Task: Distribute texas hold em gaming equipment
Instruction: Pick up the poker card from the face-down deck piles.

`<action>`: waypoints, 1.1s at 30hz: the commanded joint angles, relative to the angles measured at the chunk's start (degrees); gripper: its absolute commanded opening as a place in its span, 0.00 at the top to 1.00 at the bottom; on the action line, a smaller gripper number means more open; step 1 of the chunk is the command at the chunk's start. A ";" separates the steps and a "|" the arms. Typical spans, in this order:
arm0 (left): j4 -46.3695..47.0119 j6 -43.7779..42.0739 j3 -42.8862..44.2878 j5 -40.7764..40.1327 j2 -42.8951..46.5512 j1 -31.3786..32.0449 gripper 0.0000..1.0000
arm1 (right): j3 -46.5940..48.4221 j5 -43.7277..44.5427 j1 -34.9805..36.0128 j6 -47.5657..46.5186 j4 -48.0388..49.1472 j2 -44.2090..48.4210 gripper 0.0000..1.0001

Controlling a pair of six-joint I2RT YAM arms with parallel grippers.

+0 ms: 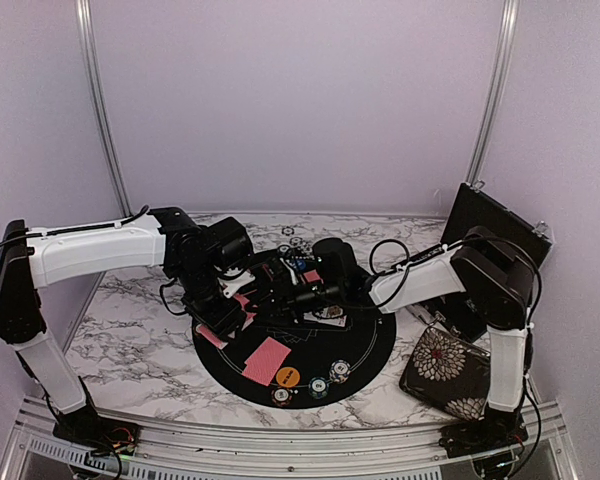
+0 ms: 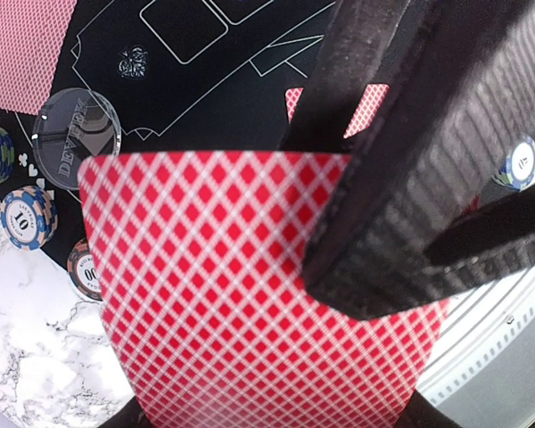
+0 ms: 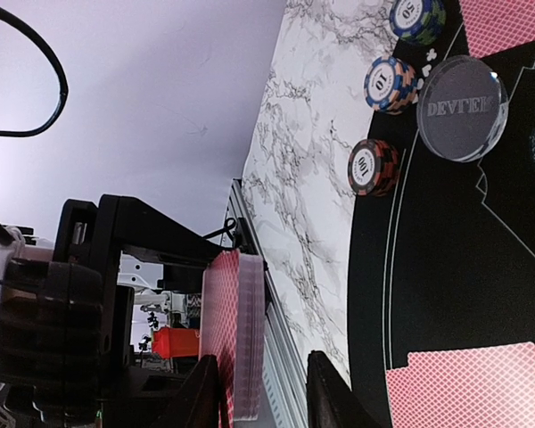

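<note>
I think the step in hand is the dealing of cards. The left gripper (image 1: 223, 308) holds the deck of playing cards (image 2: 214, 294) between its fingers, in the air above the left half of the round black mat (image 1: 372, 345). The mat lies close to the near edge of the table (image 1: 130, 320).

The right gripper (image 3: 263, 394) meets the deck from the right side. Its fingers (image 3: 325, 397) stand narrow but not closed. They are on both sides of the deck's edge, one against the red back and the other with a small gap.

On the mat some cards lie face down toward the near edge, and poker chips (image 1: 320, 383) sit at the mat's near rim.

In my judgement the next move is to close on the top card only and then slide it off the deck. The risk is to take two cards together.
</note>
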State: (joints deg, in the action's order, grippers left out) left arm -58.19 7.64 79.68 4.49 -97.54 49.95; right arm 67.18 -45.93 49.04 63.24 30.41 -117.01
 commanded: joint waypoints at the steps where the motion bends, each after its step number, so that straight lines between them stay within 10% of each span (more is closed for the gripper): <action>1: -0.60 -0.39 0.03 0.26 0.74 0.06 0.56 | -0.63 0.50 -0.56 0.21 0.30 2.50 0.68; 33: -0.58 -0.45 0.39 0.11 0.18 -0.08 0.56 | -4.42 -0.82 -1.31 3.93 3.59 6.00 0.76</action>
State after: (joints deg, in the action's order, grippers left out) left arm -58.19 7.64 79.68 4.49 -97.54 49.93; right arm 62.72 -46.02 47.97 66.30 32.12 -113.21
